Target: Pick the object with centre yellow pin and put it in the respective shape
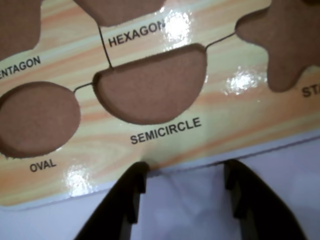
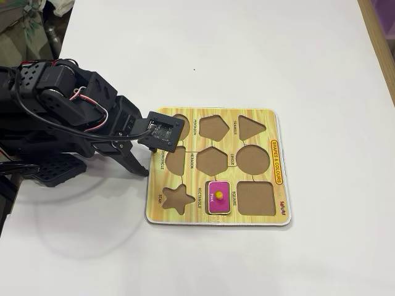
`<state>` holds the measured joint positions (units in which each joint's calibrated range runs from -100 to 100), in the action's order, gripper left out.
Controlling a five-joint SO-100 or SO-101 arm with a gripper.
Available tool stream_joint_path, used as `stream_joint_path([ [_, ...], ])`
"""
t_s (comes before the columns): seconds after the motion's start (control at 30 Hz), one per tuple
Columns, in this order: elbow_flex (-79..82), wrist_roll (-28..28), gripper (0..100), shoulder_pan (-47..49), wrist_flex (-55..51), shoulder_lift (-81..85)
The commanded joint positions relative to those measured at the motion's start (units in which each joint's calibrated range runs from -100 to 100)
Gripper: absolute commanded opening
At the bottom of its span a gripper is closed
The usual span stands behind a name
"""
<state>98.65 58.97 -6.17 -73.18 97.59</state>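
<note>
In the fixed view we found the black arm (image 2: pixel 68 117) entering from 9 o'clock, its gripper (image 2: pixel 137 168) reaching down at the left edge of the puzzle board (image 2: pixel 279 126), which lay on the white table (image 2: pixel 247 49).

In the wrist view the two dark fingers (image 1: pixel 127 200) stood apart at 6 o'clock with bare table between them, so we logged the jaws as open and holding nothing. Their tips sat just at the board's near edge.

Reading the wrist view from left to right, we noted the printed labels "ENTAGON" (cut off by the frame), "OVAL", "HEXAGON", "SEMICIRCLE" and "STA" (also cut off). The oval recess (image 1: pixel 37 120) sat at 9 o'clock, the semicircle recess (image 1: pixel 152 85) at centre, and the star recess (image 1: pixel 282 42) at 2 o'clock; all three showed brown backing only.

In the fixed view, left to right across the board, we saw the star cutout (image 2: pixel 177 198) at 7 o'clock, marked "STAR". Next came the pink rectangle piece (image 2: pixel 219 197) with its yellow pin (image 2: pixel 219 195), seated in the slot labelled "RECTANGLE" at 6 o'clock; the piece itself read "PINK". The square recess (image 2: pixel 255 198), marked "SQUARE", lay at 5 o'clock. Along the right margin we read "SHAPES & COLOURS"; the small logo in the lower right corner was too small to read.
</note>
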Motion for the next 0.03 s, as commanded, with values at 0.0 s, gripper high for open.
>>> stream_joint_path([
  [0.0, 0.09, -0.18, 18, 0.31, -0.98, -0.52],
])
